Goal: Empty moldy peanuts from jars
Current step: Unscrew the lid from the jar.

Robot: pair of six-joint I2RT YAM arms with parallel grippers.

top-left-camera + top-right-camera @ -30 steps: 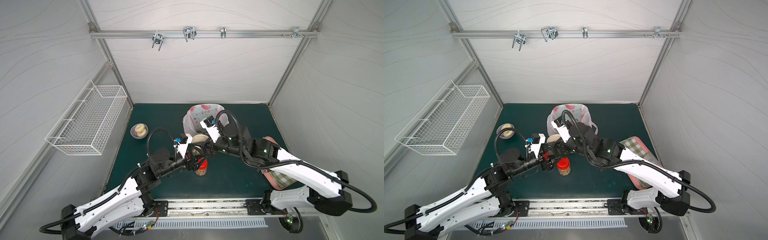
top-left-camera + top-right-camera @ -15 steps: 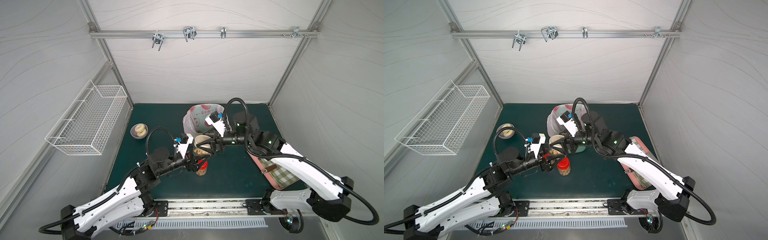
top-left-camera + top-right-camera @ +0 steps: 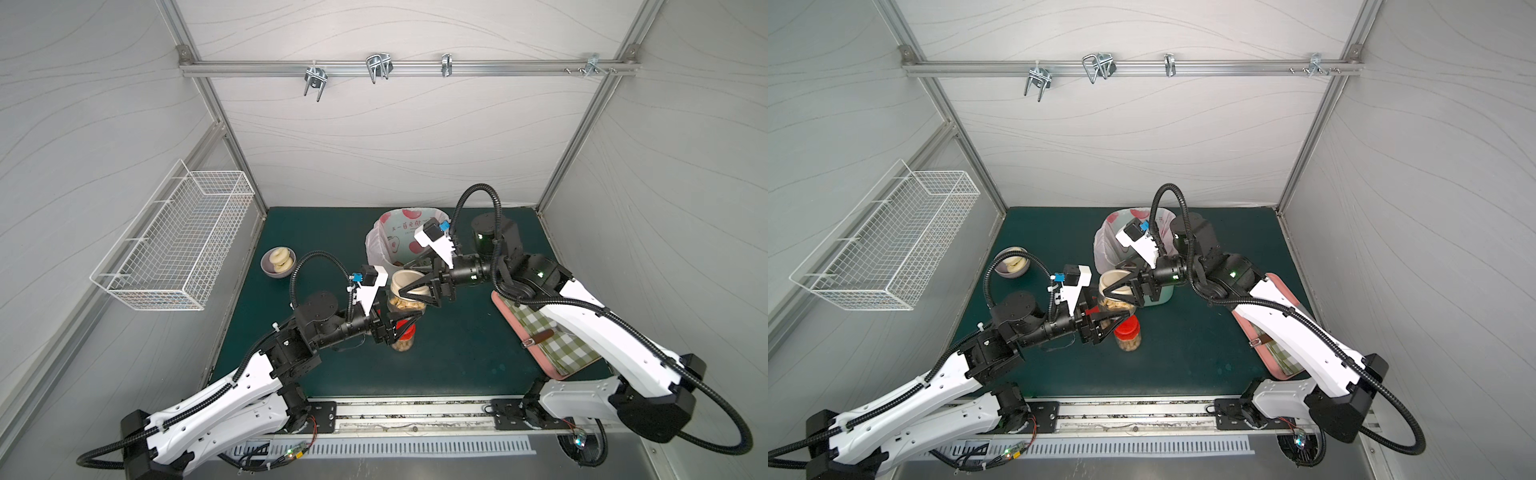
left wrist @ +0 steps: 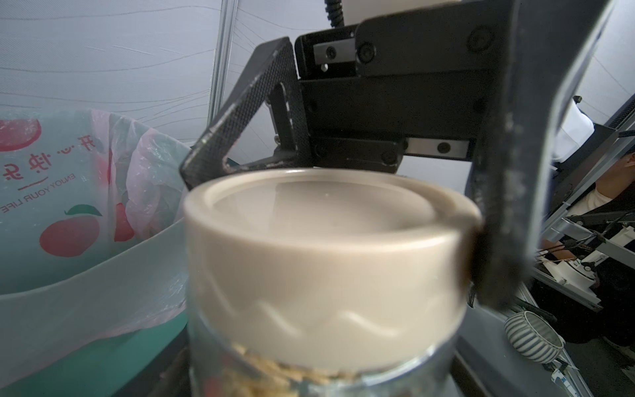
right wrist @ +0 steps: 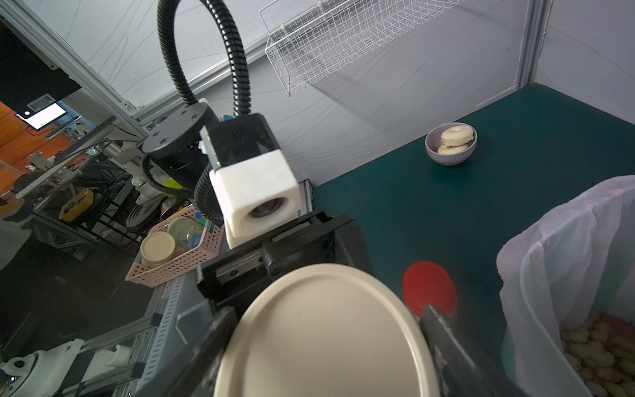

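Grips the squat jar [image 3: 405, 305] round its glass with the left claw [image 3: 404, 312]; clamps the right claw [image 3: 409, 283] across the beige lid [image 4: 323, 240]. Hold the body steady, twist only the lid, lift straight off. Hangs at centre frame in both top views, seemingly clear of the desk [image 3: 457, 353], just beside the lined bin [image 3: 384, 245]. Stands upright: lid up, axis vertical, peanuts [image 4: 275, 373] inside.

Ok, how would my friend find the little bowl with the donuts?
Find the white wire basket on the side wall. On the green mat near it sits a small bowl, alone. Unlike the lidded jars in the middle, it is open, lilac, and holds two pale ring pastries.
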